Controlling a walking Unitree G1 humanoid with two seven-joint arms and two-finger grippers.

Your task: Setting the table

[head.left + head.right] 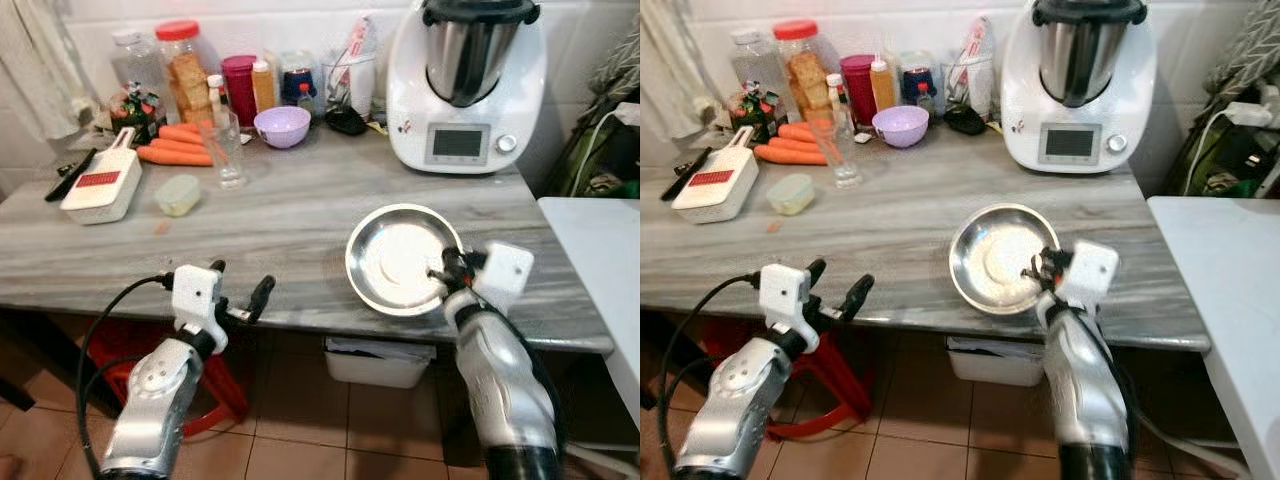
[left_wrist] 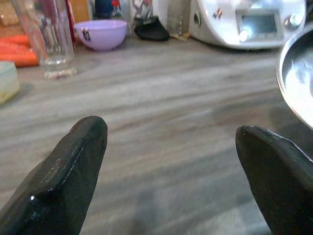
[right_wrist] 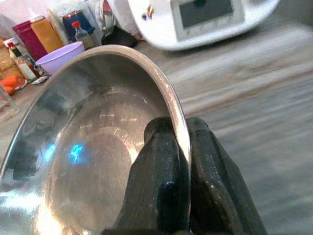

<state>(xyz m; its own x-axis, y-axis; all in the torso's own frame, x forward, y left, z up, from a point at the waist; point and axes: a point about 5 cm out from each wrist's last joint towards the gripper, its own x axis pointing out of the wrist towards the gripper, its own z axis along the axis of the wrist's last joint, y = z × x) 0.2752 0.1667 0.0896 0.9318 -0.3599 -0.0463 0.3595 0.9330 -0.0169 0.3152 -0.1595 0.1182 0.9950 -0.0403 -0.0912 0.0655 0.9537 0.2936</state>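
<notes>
The right gripper pinched the steel bowl by its rim near the table edge; the left gripper hung spread.

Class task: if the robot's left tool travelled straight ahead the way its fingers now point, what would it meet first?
Probably nothing soon: the left tool, fingers open, points across bare grey tabletop. Farther along sit the purple bowl and a dark object by the wall; depth is unclear.

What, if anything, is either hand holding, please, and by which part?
The right hand pinches the steel bowl by its rim, one finger inside, one outside. The left hand is open, holding nothing.
</notes>
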